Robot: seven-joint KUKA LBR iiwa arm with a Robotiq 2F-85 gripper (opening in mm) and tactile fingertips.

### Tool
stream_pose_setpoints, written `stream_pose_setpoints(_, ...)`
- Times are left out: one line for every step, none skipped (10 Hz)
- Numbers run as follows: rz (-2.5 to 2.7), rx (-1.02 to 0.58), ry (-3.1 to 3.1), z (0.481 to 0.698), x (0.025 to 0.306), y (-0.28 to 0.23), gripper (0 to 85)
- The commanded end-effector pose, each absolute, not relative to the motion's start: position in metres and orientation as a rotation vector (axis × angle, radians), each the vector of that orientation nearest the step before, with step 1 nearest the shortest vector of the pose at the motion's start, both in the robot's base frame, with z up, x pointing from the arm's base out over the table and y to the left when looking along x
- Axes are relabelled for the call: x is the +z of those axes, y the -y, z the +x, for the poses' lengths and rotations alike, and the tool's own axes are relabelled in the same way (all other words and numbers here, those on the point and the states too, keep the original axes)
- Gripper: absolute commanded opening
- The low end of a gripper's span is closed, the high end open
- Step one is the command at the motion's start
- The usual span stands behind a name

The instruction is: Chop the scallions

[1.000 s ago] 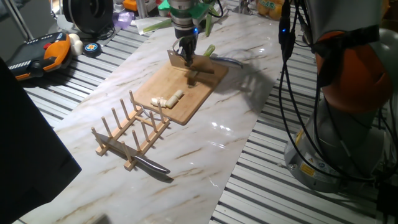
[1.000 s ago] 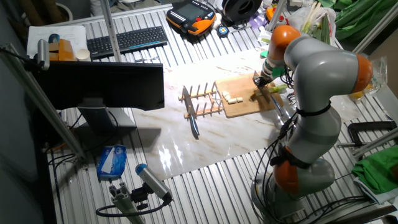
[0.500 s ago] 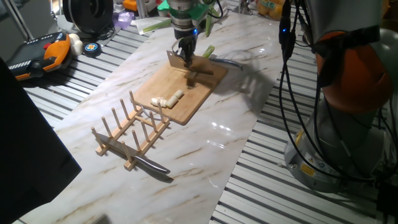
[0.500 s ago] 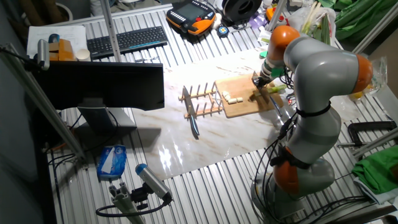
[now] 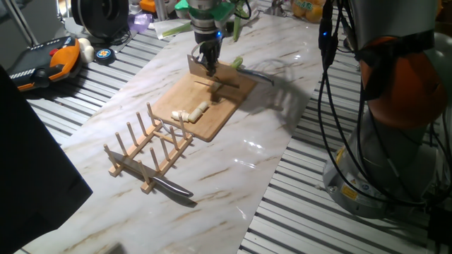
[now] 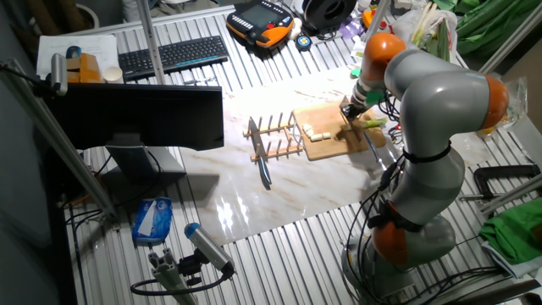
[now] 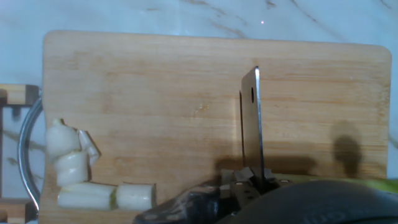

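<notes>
A wooden cutting board [image 5: 212, 99] lies on the marble table. Short white scallion pieces [image 5: 191, 111] sit in a small cluster near its front edge, seen at the lower left in the hand view [image 7: 81, 180]. A pale green scallion stalk [image 5: 236, 62] rests at the board's far edge. My gripper [image 5: 207, 62] hangs above the far end of the board, shut on a small cleaver whose steel blade [image 7: 250, 124] points down, clear of the wood. In the other fixed view the gripper [image 6: 349, 108] is above the board's right part.
A wooden peg rack [image 5: 152, 148] stands in front of the board, with a second knife [image 5: 173, 188] lying across it. Leafy green stalks [image 5: 173, 28] lie at the table's far side. A teach pendant [image 5: 42, 60] sits at the left; the robot base [image 5: 395, 141] stands at the right.
The gripper has lifted the cleaver slightly and shifted it a little toward the board's far left. The scallion pieces have not moved.
</notes>
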State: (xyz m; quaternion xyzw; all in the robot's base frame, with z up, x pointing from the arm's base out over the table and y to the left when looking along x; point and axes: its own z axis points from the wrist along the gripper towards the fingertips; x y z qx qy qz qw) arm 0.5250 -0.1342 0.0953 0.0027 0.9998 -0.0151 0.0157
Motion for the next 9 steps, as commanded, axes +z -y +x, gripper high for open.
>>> stream_pose_setpoints(0.008, -0.052, -3.107, 0.5250, 0.0958, 0.1344, 0.7)
stream_pose_setpoints(0.003, -0.055, -3.108, 0.5246, 0.0964, 0.1354, 0.7)
stream_pose_setpoints(0.003, -0.062, -3.108, 0.5241, 0.0973, 0.1376, 0.7)
stream_pose_setpoints(0.003, -0.074, -3.103, 0.5243, 0.0971, 0.1381, 0.7)
stream_pose_setpoints(-0.003, -0.090, -3.100, 0.5245, 0.0969, 0.1389, 0.7)
stream_pose_setpoints(-0.002, -0.090, -3.101, 0.5245, 0.0960, 0.1392, 0.7)
stream_pose_setpoints(-0.003, -0.093, -3.098, 0.5242, 0.0938, 0.1410, 0.7)
stream_pose_setpoints(-0.005, -0.093, -3.098, 0.5248, 0.0914, 0.1425, 0.7)
stream_pose_setpoints(-0.005, -0.088, -3.098, 0.5253, 0.0892, 0.1439, 0.7)
